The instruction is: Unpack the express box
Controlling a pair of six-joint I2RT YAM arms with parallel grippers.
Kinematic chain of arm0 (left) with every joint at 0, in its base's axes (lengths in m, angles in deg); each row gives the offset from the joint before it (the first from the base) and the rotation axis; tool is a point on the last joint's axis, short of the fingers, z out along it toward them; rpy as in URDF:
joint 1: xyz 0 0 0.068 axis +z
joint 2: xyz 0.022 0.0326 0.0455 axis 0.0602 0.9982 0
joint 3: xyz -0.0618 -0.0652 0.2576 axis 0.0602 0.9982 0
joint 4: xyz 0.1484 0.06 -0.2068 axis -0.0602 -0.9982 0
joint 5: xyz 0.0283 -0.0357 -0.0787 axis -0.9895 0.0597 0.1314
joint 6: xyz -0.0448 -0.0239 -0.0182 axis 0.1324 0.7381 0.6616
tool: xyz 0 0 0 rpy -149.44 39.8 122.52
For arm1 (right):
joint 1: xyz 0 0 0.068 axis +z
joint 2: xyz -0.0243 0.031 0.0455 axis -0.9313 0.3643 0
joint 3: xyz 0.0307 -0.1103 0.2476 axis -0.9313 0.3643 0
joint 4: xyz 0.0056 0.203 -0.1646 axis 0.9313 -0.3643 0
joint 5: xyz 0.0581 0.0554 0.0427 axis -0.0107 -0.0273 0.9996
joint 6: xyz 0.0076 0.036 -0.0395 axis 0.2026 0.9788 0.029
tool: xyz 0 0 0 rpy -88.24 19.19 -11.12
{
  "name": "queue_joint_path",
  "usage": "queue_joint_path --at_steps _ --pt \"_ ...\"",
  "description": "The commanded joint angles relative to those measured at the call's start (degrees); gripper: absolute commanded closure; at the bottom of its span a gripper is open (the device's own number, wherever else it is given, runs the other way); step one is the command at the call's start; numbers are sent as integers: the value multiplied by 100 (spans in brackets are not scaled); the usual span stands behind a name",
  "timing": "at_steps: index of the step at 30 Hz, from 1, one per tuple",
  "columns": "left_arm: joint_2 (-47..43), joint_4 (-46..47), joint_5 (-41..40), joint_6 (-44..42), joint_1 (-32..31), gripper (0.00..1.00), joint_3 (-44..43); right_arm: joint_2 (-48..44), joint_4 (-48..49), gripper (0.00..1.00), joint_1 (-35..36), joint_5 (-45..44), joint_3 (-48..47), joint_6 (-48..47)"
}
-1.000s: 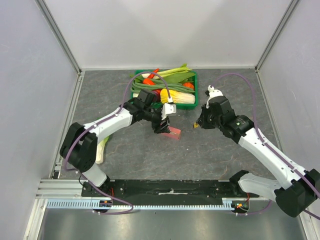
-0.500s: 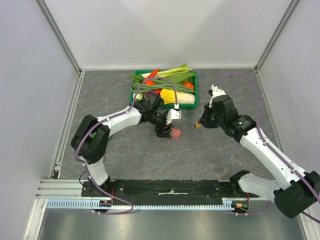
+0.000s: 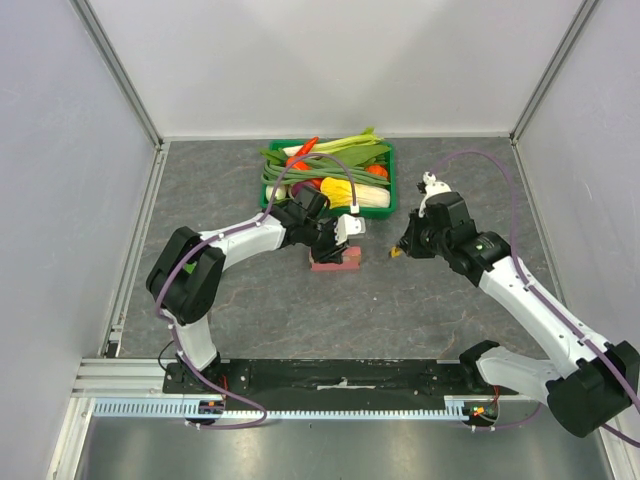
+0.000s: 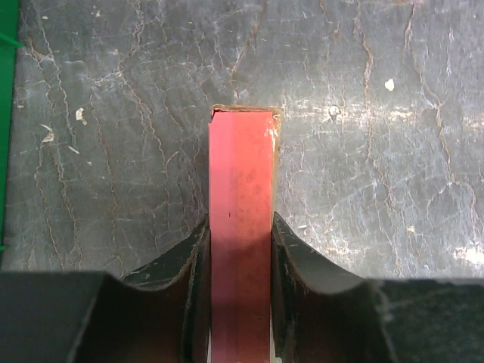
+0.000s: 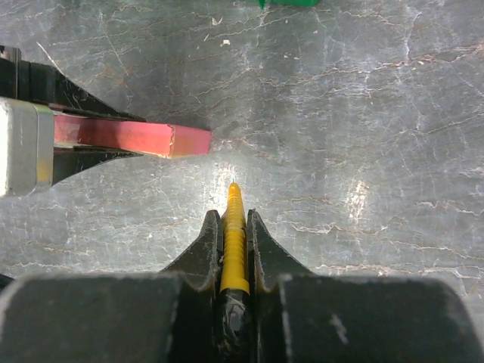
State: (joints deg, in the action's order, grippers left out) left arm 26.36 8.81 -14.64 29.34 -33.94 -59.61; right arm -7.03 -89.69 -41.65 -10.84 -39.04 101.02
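Since the earlier views the left arm has drawn its elbow in and brought the express box (image 4: 240, 197) from a tilt to a more level pose; the right arm has barely shifted.

Left jaws: pinching the box across its thin dimension, one finger on each broad face. The near end extends back past them and the far end projects free over the table (image 4: 393, 227). Whether the box's lower edge rests on the table cannot be told.

Right jaws: pressed onto a slim yellow tool (image 5: 233, 240), its ridged tip pointing toward the free end of the box, near it but apart.

Step in hand, as judged: bringing the tool tip to the exposed end of the box to open it. To do this well, the left grip should hold the box firm while the tip meets the end seam squarely. A glancing contact would likely push the thin box sideways or twist it in the grip.

Surroundings: a green crate (image 3: 393, 185) of vegetables stands behind both arms, just beyond the left wrist, off the line between tip and box. Nothing visible lies between the two.
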Motion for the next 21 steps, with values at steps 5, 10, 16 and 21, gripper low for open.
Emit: queue_joint_path --at_steps 5,10,16,21 --pt "-493 753 -300 631 -146 69 732 -275 1430 100 -26 451 732 26" --pt "-555 788 -422 692 -313 67 910 -364 2540 100 9 548 1172 245" --pt "-546 788 -677 1447 -348 66 918 -153 2971 100 430 -181 1084 386" --pt "-450 622 -1055 2379 -410 73 822 -30 3086 100 861 -788 1207 606"
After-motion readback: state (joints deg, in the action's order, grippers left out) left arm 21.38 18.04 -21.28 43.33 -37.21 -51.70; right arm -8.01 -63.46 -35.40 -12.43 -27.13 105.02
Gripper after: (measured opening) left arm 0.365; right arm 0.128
